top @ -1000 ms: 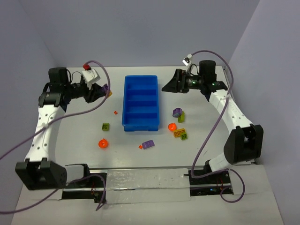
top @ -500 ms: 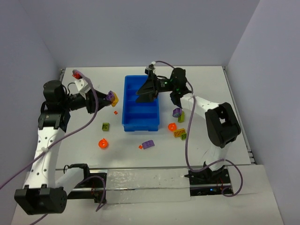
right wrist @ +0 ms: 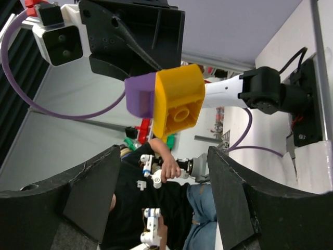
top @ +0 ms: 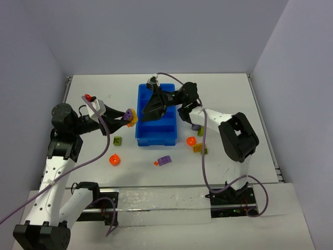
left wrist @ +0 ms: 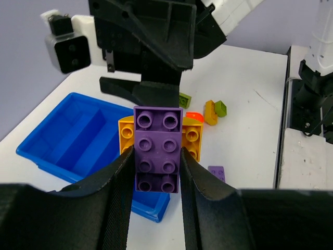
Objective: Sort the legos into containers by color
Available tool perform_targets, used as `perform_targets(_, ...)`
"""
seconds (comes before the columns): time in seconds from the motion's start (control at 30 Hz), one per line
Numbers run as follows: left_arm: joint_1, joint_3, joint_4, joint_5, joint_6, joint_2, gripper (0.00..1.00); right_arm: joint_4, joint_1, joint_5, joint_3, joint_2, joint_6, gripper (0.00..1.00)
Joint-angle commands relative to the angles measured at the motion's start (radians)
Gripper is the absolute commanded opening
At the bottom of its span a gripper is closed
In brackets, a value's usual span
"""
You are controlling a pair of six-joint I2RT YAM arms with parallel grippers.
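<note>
My left gripper (top: pixel 128 116) is shut on a purple lego (left wrist: pixel 158 148) with a yellow lego (left wrist: pixel 193 137) stuck to its far side, held in the air just left of the blue tray (top: pixel 156 136). My right gripper (top: pixel 144 116) is open over the tray's left side and faces that stack closely without touching it. In the right wrist view the yellow lego (right wrist: pixel 177 107) and purple lego (right wrist: pixel 140 97) hang just beyond my open right gripper (right wrist: pixel 164 155). The tray's compartments look empty where visible.
Loose on the table are a green lego (top: pixel 118 140), a round orange one (top: pixel 114 160), a purple one (top: pixel 165 160), a tiny red piece (top: pixel 156 163), and right of the tray a round orange one (top: pixel 190 140), a yellow-green pair (top: pixel 200 149) and a purple lego (top: pixel 196 126).
My right arm has swung left across the tray to face the left gripper. My left gripper has carried the purple and yellow stack right, toward the tray.
</note>
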Motion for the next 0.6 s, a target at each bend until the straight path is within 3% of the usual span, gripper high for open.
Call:
perform_targets(0.0, -0.038, 0.008, 0.085, -0.014, -0.024, 0.000, 0.00, 0.085, 0.022, -0.008, 0.059, 0.024, 0.040, 0.73)
perform_targets(0.23, -0.093, 0.005, 0.087, -0.051, -0.039, 0.018, 0.00, 0.098, 0.035, -0.017, 0.104, 0.060, 0.054, 0.66)
perform_targets(0.47, -0.112, 0.002, 0.141, -0.063, -0.054, 0.037, 0.00, 0.131, 0.041, -0.019, 0.104, 0.061, 0.074, 0.45)
perform_targets(0.57, -0.113, -0.001, 0.144, -0.069, -0.054, 0.040, 0.00, 0.165, 0.043, -0.026, 0.108, 0.061, 0.097, 0.42)
